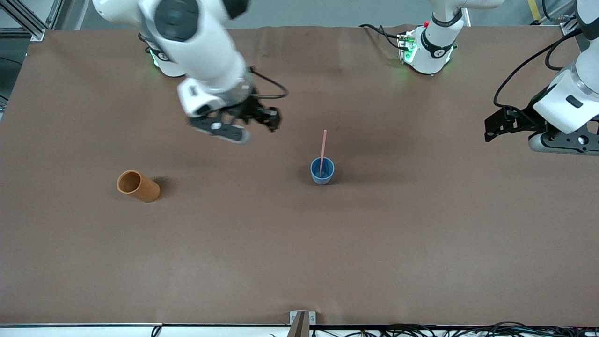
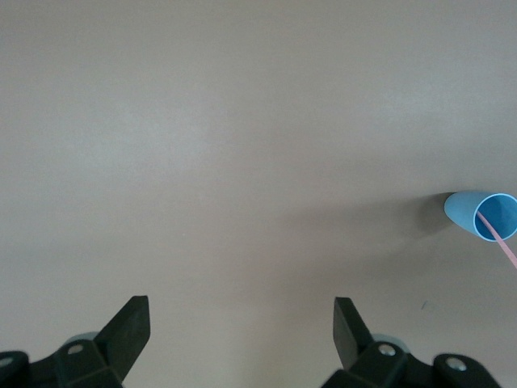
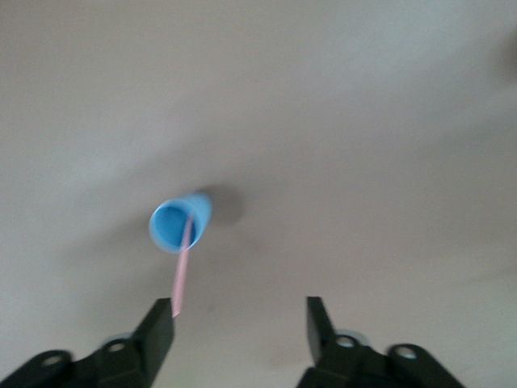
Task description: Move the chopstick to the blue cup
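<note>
The blue cup (image 1: pixel 322 171) stands upright near the middle of the table. The pale pink chopstick (image 1: pixel 323 149) stands in it and leans on its rim, sticking out well above it. My right gripper (image 1: pixel 273 120) is open and empty in the air over bare table, between the cup and the right arm's base. In the right wrist view the cup (image 3: pixel 179 223) and chopstick (image 3: pixel 182 275) show ahead of the open gripper (image 3: pixel 240 317). My left gripper (image 1: pixel 491 128) is open and empty, waiting over the left arm's end of the table. The left wrist view shows the cup (image 2: pixel 482 215) at the edge.
An orange-brown cylindrical cup (image 1: pixel 138 186) stands upright toward the right arm's end of the table, its mouth facing up. A metal bracket (image 1: pixel 302 323) sits at the table edge nearest the front camera. A brown mat (image 1: pixel 299 262) covers the table.
</note>
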You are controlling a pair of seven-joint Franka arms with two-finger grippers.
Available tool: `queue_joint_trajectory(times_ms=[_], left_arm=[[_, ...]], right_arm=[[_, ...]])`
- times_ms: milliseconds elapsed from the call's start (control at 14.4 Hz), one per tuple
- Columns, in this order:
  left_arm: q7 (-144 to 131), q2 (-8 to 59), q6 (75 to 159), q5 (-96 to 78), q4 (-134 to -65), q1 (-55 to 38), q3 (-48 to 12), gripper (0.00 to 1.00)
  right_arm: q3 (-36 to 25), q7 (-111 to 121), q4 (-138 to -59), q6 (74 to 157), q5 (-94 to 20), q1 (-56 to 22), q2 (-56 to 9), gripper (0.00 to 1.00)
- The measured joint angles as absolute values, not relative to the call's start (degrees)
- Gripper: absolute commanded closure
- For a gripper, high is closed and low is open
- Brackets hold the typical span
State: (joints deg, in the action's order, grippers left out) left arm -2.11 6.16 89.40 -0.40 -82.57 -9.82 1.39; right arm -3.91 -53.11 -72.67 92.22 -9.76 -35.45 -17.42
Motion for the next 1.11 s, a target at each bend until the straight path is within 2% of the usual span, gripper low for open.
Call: queue_joint_trajectory(times_ms=[347,694,1110], left_arm=[[-2.1,6.2,89.4,-0.4,-82.6,-9.8,1.4,0.00],[-2.1,6.2,89.4,-0.4,-82.6,-9.8,1.4,0.00],[-2.1,6.2,89.4,-0.4,-82.5,-9.8,1.4,0.00]], right_arm=[[-4.1,-38.8,-87.0,92.3,-6.5,-24.1,-6.3,0.03],[-4.3,-19.2,-101.2,99.0,-4.6,-12.1,1.4,0.03],[-4.1,-5.1,-107.4,100.9,0.9,-4.9,7.5,0.00]])
